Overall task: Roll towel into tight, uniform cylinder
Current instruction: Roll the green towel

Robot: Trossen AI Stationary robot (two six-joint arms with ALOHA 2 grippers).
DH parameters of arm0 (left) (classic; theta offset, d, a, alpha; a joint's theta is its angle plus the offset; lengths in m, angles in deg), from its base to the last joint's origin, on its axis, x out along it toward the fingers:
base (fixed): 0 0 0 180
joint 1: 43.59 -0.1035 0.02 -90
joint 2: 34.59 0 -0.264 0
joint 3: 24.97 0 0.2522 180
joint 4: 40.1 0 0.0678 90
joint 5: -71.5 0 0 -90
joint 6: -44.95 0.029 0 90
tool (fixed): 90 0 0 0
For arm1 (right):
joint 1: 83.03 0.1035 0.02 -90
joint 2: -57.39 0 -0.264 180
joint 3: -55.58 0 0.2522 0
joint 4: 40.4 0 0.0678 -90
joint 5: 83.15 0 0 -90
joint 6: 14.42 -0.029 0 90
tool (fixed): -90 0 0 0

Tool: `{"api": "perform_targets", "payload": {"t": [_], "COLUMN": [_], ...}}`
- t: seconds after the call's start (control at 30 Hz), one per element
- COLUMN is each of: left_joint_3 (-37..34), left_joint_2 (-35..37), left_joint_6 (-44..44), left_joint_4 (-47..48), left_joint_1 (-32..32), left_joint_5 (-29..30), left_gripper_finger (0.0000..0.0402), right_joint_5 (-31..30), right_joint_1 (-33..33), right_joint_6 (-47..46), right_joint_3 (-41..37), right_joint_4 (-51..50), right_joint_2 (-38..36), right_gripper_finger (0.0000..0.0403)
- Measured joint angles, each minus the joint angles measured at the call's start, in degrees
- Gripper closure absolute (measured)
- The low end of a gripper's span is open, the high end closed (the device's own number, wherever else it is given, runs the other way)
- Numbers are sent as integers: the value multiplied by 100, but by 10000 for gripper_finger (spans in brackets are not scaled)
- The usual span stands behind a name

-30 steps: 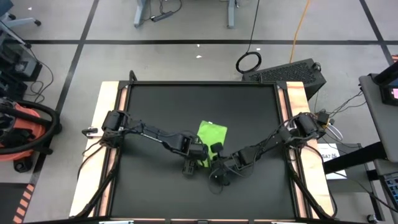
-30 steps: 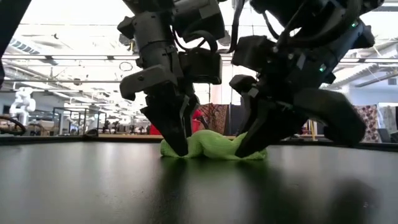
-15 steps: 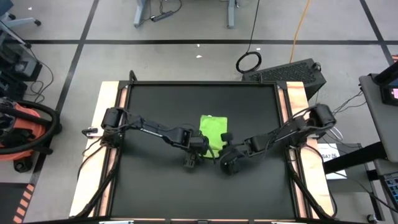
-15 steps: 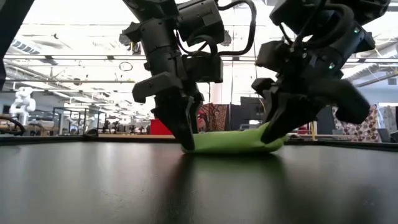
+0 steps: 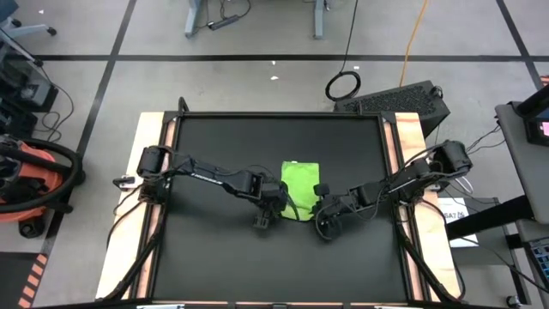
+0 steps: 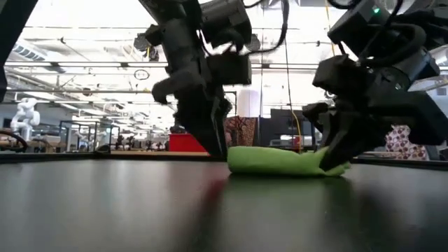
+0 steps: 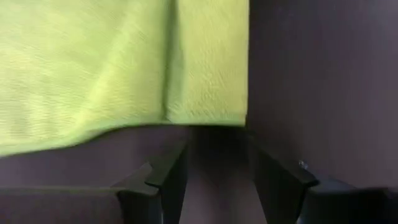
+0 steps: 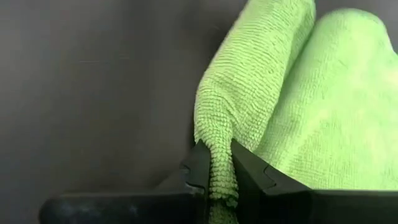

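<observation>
The lime-green towel (image 5: 299,184) lies low and folded on the black mat (image 5: 223,146), right of the middle. It also shows in the low view (image 6: 280,159). My left gripper (image 5: 276,199) stands open at the towel's left side. In the left wrist view its fingers (image 7: 214,171) stand just short of a towel corner (image 7: 208,115), with bare mat between. My right gripper (image 5: 324,208) is at the towel's near right side and is shut on the towel (image 8: 273,93). My right gripper pinches a raised ridge of the towel's edge (image 8: 216,165) between its two fingers. Whether that ridge is one layer or several, I cannot tell. In the low view the fingers (image 6: 334,150) slant down onto the towel's right end. The rest of the towel lies on the mat.
Wooden table strips (image 5: 153,172) run along the mat's left and right sides. A dark device (image 5: 399,99) and a cable loop (image 5: 343,86) lie on the floor beyond the far right corner. Bare mat stretches to the far, left and near sides of the towel.
My right gripper has gone a little toward the table's right edge, and the towel has slid along the mat with it. The towel was a bunched heap between the grippers and now lies drawn out, long and low. My left gripper now stands off the towel's left end.
</observation>
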Motion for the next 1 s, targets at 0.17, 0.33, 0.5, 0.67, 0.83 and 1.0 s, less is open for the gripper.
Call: {"api": "perform_targets", "payload": {"t": [0.17, 0.33, 0.5, 0.67, 0.83, 1.0], "left_joint_3": [7, -380, -1464, -2262, -2340, -2332], "left_joint_2": [582, 1247, 1296, 1262, 1155, 979], "left_joint_6": [10, 37, -111, -416, -225, 99], "left_joint_4": [131, -506, -1973, -3224, -3571, -3576], "left_joint_1": [160, 580, 1159, 1375, 1381, 1381], "left_joint_5": [174, 217, 788, 1475, 1503, 1333], "left_gripper_finger": [231, 231, 231, 231, 231, 231], "right_joint_5": [39, 444, 442, 401, 388, 386], "right_joint_1": [153, 174, 169, 211, 206, 209], "right_joint_6": [196, 259, 254, 278, 274, 154], "right_joint_3": [0, 8, 10, 25, 25, 25], "right_joint_4": [601, 1291, 1760, 1893, 1919, 2036], "right_joint_2": [194, 589, 890, 966, 943, 943], "right_gripper_finger": [371, 371, 371, 371, 371, 371]}}
